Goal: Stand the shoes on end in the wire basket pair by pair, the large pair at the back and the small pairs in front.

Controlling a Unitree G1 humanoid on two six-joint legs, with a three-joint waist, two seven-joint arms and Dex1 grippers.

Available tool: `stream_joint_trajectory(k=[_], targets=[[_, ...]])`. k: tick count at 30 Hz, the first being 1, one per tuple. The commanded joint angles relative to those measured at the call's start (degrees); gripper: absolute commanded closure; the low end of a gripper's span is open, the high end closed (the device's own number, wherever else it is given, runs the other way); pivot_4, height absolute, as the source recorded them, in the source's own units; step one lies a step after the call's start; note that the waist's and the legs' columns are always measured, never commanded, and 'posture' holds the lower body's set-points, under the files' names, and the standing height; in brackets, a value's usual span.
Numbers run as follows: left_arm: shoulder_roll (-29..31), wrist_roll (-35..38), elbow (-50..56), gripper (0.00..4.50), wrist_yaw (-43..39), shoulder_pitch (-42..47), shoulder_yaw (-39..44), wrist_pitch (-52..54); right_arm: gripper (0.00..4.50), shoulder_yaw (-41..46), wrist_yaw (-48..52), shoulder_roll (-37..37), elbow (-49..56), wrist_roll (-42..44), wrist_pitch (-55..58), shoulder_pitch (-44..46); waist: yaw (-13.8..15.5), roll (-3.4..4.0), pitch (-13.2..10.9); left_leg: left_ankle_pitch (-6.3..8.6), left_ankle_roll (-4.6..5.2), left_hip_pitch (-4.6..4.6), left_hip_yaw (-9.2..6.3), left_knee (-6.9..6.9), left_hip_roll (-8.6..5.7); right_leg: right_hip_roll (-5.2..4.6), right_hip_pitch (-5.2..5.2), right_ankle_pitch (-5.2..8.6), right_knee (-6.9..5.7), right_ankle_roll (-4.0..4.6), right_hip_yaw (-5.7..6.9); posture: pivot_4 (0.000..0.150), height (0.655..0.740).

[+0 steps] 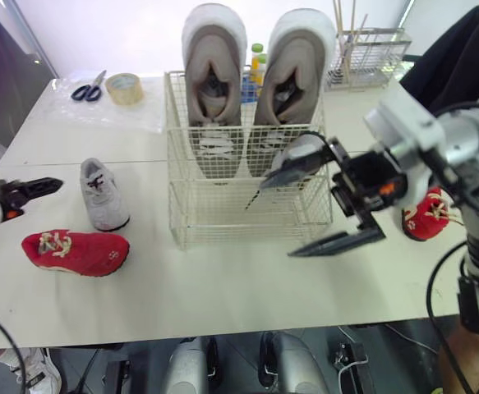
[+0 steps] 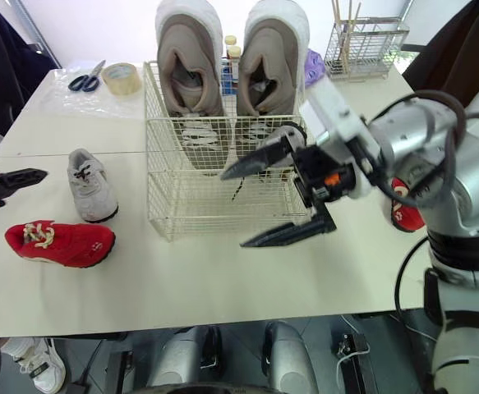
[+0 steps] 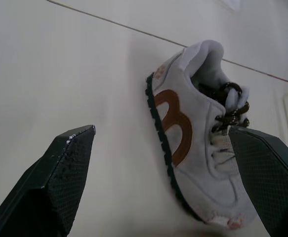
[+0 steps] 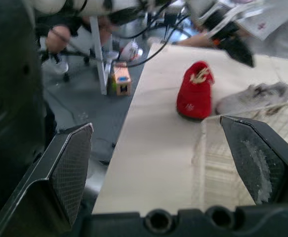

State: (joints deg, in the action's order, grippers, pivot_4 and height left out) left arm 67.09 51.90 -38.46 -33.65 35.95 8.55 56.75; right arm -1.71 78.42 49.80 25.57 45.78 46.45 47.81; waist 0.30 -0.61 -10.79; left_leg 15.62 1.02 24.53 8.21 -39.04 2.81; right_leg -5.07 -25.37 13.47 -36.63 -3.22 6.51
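Our left gripper [image 1: 48, 185] was wide open and held nothing. It was near the small grey shoe [image 1: 103, 194] that lay on the table [image 1: 223, 287]. A small red shoe [image 1: 75, 250] lay close by. Our right gripper [image 1: 276, 222] was wide open and empty too, in front of the wire basket [image 1: 223, 215]. The big grey pair [image 1: 214, 82] stood on end at the back of the basket. Another red shoe [image 1: 424, 217] lay on the table's right side.

eyes: above, looking down, sharing table [image 1: 223, 283] | wrists: low, close
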Motion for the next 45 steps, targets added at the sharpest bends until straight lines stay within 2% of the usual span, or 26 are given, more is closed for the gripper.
stream_joint_trajectory(k=[1, 9, 12, 17, 21, 24, 27, 29, 31, 32, 34, 38, 45], targets=[[-2.4, -8.0, -6.2, 0.03, -6.3, 7.6, -3.2, -1.4, 0.0, 0.0, -2.5, 1.6, 3.3, -0.3, 0.6, -2.5, 0.1, -0.04, 0.0, 0.0, 0.0, 0.0, 0.02, -0.03, 0.01, -0.01, 0.0, 0.0, -0.01, 0.0, -0.01, 0.15, 0.74], [-11.8, -23.6, -19.5, 0.03, -11.9, 18.7, -8.1, -8.0, 0.0, -1.2, -7.0, 2.0, 4.3, -1.2, 1.7, -3.7, 0.3, -0.17, 0.0, -0.01, 0.04, -0.02, -0.02, -0.15, 0.02, -0.04, -0.06, 0.01, -0.3, -0.01, -0.06, 0.15, 0.74], [-13.5, -27.5, -21.7, 0.91, -12.6, 20.0, -7.8, -11.0, 0.0, -1.7, -7.6, 2.4, 4.0, -2.0, 1.6, -3.7, 0.2, -0.22, 0.0, -0.02, 0.04, -0.02, -0.03, -0.18, 0.03, -0.05, -0.07, 0.01, -0.34, -0.01, -0.06, 0.15, 0.74], [-14.6, -29.4, -23.9, 3.37, -11.4, 22.0, -3.7, -12.5, 0.0, -2.4, -7.5, 2.4, 2.8, -3.4, 0.8, -3.2, 0.2, -0.31, -0.1, -0.02, 0.05, -0.02, -0.06, -0.2, 0.05, -0.07, -0.07, 0.01, -0.38, -0.01, -0.06, 0.15, 0.74], [-12.6, -27.1, -21.5, 3.37, -9.4, 22.4, 3.2, -13.5, 0.0, -1.3, -7.0, 2.2, 0.8, -3.2, 0.2, -2.2, 0.2, -0.49, -0.1, -0.01, 0.06, -0.01, -0.08, -0.21, 0.05, -0.1, -0.07, 0.01, -0.38, -0.02, -0.06, 0.15, 0.74], [-11.6, -23.1, -10.4, 3.37, -5.1, 19.7, 13.1, -17.0, 0.0, 4.5, -10.4, -1.9, -4.2, 3.4, 2.7, 2.5, -0.1, -0.79, -0.3, -0.03, 0.05, 0.0, -0.1, -0.21, 0.06, -0.11, -0.09, 0.01, -0.43, -0.01, -0.05, 0.15, 0.74], [-15.0, -18.2, 14.1, 3.37, -1.8, 11.1, 22.6, -19.4, 0.0, 10.2, -16.7, -6.9, -9.9, 10.6, 5.8, 8.0, -1.0, -0.83, -0.3, -0.05, 0.01, 0.01, -0.14, -0.21, 0.08, -0.28, -0.08, 0.01, -0.45, -0.01, -0.03, 0.15, 0.74], [-18.4, -9.7, 31.3, 3.37, 1.2, 7.1, 28.4, -13.9, 0.0, 13.6, -22.5, -10.8, -14.2, 14.7, 7.2, 11.9, -1.1, -0.82, -0.3, -0.05, 0.01, -0.01, -0.14, -0.2, 0.02, -0.43, -0.04, 0.01, -0.44, -0.01, -0.03, 0.15, 0.74], [-22.8, 1.9, 44.6, 3.37, 6.5, 7.0, 33.8, -10.5, 0.0, 16.1, -28.2, -14.9, -19.1, 18.1, 8.4, 16.3, -0.9, -0.82, -0.3, -0.05, 0.02, -0.02, -0.13, -0.21, -0.02, -0.48, 0.02, 0.0, -0.43, -0.02, -0.05, 0.15, 0.74], [-24.7, 5.0, 49.4, 3.37, 9.9, 7.2, 34.7, -9.9, 0.0, 16.7, -29.8, -16.2, -20.9, 18.9, 8.6, 18.0, -0.9, -0.83, -0.3, -0.05, 0.03, -0.02, -0.16, -0.24, -0.04, -0.49, 0.04, 0.0, -0.43, -0.02, -0.02, 0.15, 0.74], [-28.3, 8.9, 58.1, 3.37, 16.3, 6.4, 33.7, -9.9, 0.0, 16.3, -31.3, -18.2, -24.4, 18.3, 8.4, 20.9, -0.9, -0.82, -0.3, -0.05, 0.03, -0.06, -0.18, -0.25, -0.04, -0.5, 0.07, 0.0, -0.47, -0.03, -0.03, 0.15, 0.74], [-33.6, 14.1, 71.3, 3.37, 24.6, 1.8, 27.7, -10.3, 0.0, 12.4, -26.8, -18.2, -27.8, 14.6, 6.6, 23.8, -1.0, -0.73, -0.2, -0.06, 0.02, -0.25, -0.2, -0.23, -0.07, -0.47, 0.25, 0.0, -0.53, -0.03, -0.02, 0.15, 0.74], [-35.4, 18.9, 79.8, 3.37, 31.9, -5.2, 21.9, -13.2, 0.0, 9.4, -17.8, -16.8, -29.3, 13.1, 7.5, 24.7, -1.0, -0.73, -0.2, -0.08, -0.01, -0.24, -0.2, -0.23, -0.04, -0.27, 0.22, 0.0, -0.55, -0.03, -0.03, 0.15, 0.74]])
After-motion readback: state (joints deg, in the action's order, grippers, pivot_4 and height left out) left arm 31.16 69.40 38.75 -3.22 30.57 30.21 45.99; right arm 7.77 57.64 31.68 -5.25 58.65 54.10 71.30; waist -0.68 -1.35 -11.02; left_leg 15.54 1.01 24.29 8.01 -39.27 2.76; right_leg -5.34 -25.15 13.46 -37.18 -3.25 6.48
